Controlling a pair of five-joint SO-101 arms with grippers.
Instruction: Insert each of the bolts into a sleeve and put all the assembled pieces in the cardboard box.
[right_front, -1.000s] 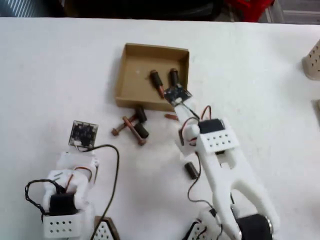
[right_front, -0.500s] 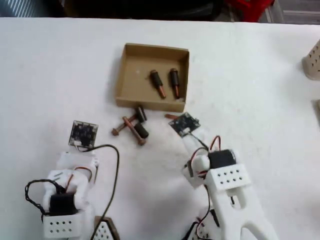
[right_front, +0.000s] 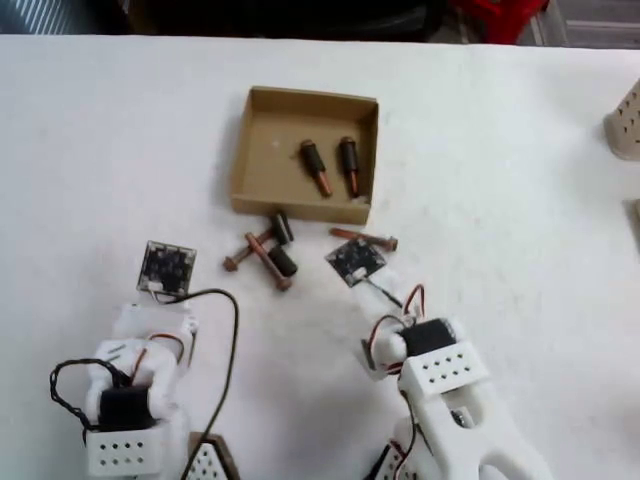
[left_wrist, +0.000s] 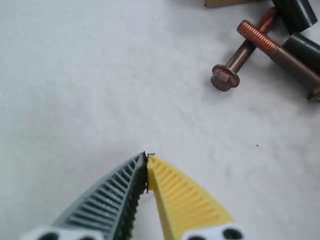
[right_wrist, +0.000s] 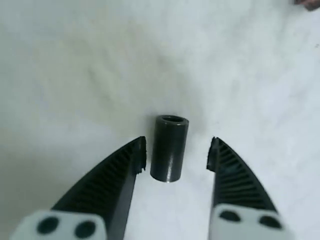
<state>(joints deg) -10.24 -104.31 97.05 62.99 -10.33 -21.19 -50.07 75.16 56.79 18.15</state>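
Note:
The cardboard box (right_front: 262, 150) holds two bolts in black sleeves (right_front: 315, 167) (right_front: 349, 165). Just in front of it lie two crossed copper bolts (right_front: 262, 252) (left_wrist: 243, 51), with two loose black sleeves beside them. A bare bolt (right_front: 366, 238) lies to their right. In the right wrist view a loose black sleeve (right_wrist: 169, 148) lies on the table between the fingers of my open right gripper (right_wrist: 176, 150), touching neither. My left gripper (left_wrist: 146, 159) is shut on nothing, above bare table short of the crossed bolts.
The left arm (right_front: 135, 385) sits at the table's front left, the right arm (right_front: 440, 380) at the front right. A pale perforated object (right_front: 626, 122) stands at the right edge. The white table (right_front: 120, 150) is bare to the left of the box.
The right arm has drawn back from the box's front edge toward the table's front and now straddles the loose sleeve. The bare bolt has come fully into sight. The left arm has not moved.

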